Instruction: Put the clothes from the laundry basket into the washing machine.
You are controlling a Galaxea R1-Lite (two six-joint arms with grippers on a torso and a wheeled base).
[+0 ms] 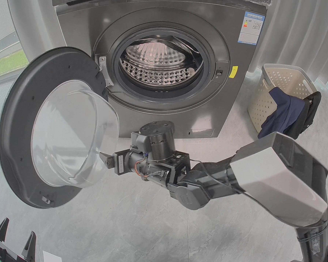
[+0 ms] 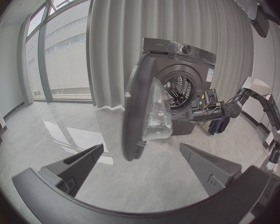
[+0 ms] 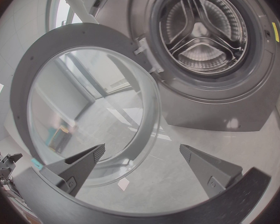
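Washing machine [image 1: 222, 102] door [image 1: 14, 128] is wide open and the drum [image 1: 153, 75] is empty, so nothing's loaded. Clothes [image 1: 286, 113] hang over the laundry basket [image 1: 280, 77] at 3 o'clock from the drum. Right gripper [image 3: 141, 151] sits by the door glass at 7 o'clock, jaws spread, holding nothing; left gripper [image 2: 141, 150] likewise.

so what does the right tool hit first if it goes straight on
Most likely the glass bowl of the open washing machine door: the open right tool points at its lower edge, tips close beside it in the head view, though depth is unclear.
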